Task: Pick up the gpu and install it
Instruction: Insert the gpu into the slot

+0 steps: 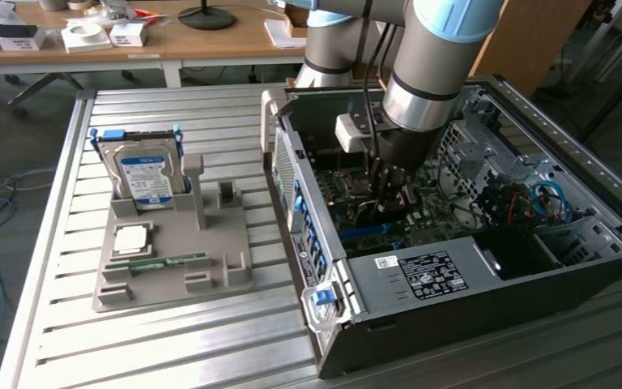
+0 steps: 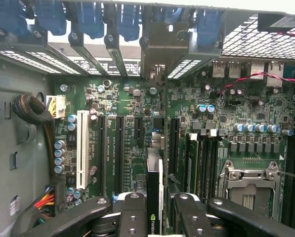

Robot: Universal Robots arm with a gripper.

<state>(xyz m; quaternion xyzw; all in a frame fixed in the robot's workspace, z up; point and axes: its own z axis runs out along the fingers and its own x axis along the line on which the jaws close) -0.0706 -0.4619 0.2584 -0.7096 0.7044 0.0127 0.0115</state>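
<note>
The black, open-sided desktop computer case [image 1: 570,243] lies on the ribbed aluminium surface [image 1: 181,340], and the grey-and-blue robot arm [image 1: 440,49] reaches down into the middle of that case. Inside it, the dark metal end effector [image 2: 154,219] is closed on the gpu [image 2: 154,190], a thin dark expansion card seen edge-on in the wrist view with a small green-and-white logo on its edge, clamped between the two inner fingers [image 2: 132,215]. The card stands upright over the green motherboard [image 2: 137,113] on the case floor. It is lined up with the long black expansion slots [image 2: 106,153] and sits between them and the black memory slots [image 2: 194,163]. Whether its lower edge has entered a slot cannot be told. A white slot [image 2: 82,148] lies further along the board, and the silver processor socket [image 2: 248,185] lies on the far side of the memory slots. Outside the case, on the exterior view's left, a grey plastic parts holder [image 1: 224,279] rests on the surface. In the holder, a silver hard drive with a blue-white label [image 1: 143,174] stands upright at the end farthest from the camera, and a narrow green memory stick [image 1: 165,262] lies flat nearer the camera.
</note>
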